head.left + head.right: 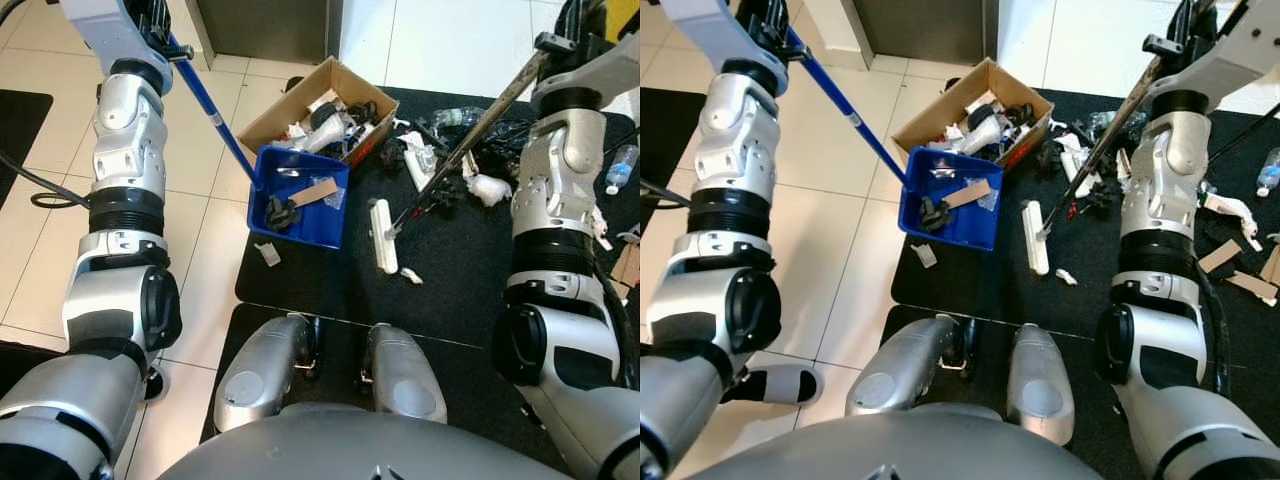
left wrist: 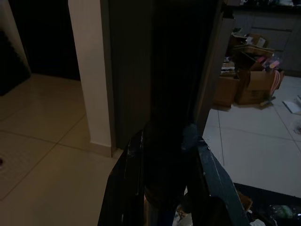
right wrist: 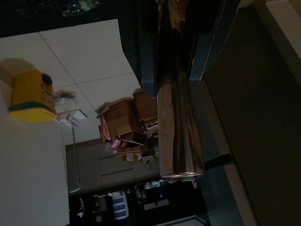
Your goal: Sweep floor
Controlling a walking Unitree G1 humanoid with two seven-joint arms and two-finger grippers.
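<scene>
Glossy blue plastic dustpan point(image 1: 300, 195) at frame centre, with a smooth blue handle point(image 1: 210, 110). Matt brown cardboard box point(image 1: 322, 110) above it. Rough black mat point(image 1: 470, 280) lower right; shiny pale floor tiles point(image 1: 200, 190) left. Polished metallic broom pole point(image 3: 176, 117).

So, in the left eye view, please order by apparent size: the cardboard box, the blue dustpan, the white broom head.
1. Cardboard box, the largest.
2. Blue dustpan, somewhat smaller, though it is nearer the camera.
3. White broom head, clearly the smallest.
</scene>
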